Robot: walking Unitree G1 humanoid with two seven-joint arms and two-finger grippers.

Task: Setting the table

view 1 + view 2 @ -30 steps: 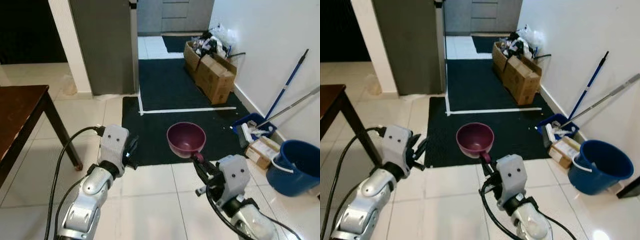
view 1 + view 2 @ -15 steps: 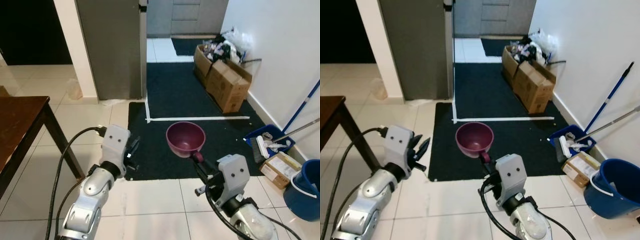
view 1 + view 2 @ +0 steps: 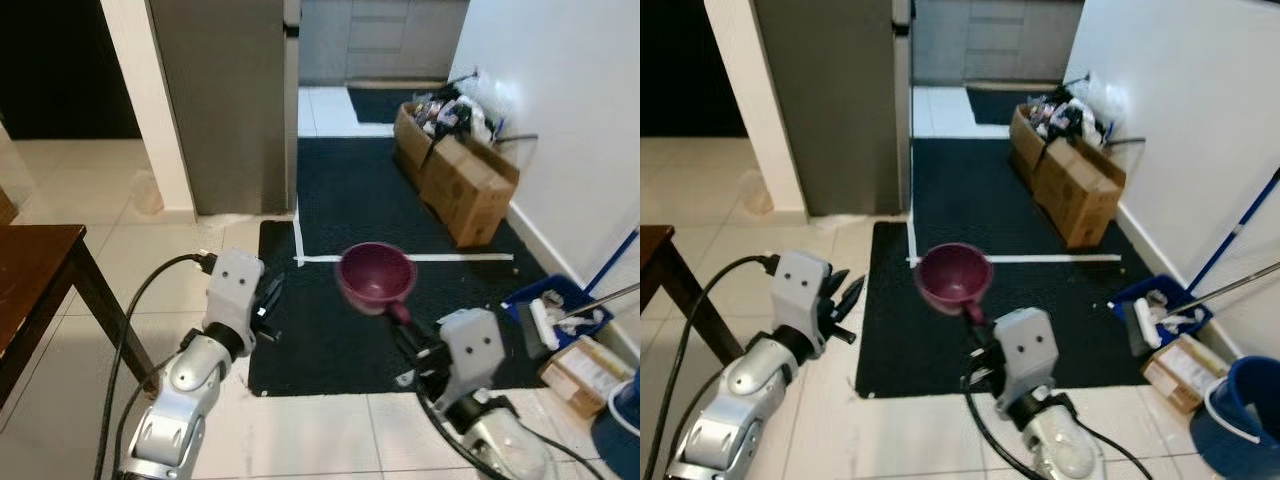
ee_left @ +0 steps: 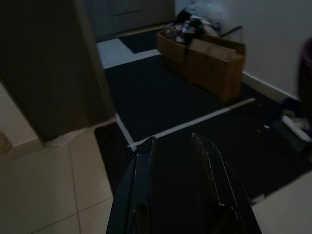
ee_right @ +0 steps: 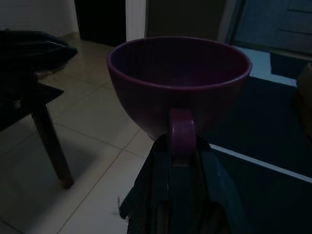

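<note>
A maroon cup with a handle hangs upright over the black mat, empty inside. My right gripper is shut on the cup's handle, seen from just behind in the right wrist view. My left gripper is held out at the same height, to the left of the cup and apart from it. Its fingers are open with nothing between them. The corner of a dark wooden table stands at the far left, with one leg showing.
A grey cabinet stands ahead on the left. Cardboard boxes full of clutter line the white wall on the right. Nearer me along that wall are a blue dustpan with a brush, a small box and a blue bucket.
The whole picture has shifted, so the camera has moved: the table and mat sit lower, the bucket nearer the edge. Both grippers have moved along with the camera and the cup stays held.
</note>
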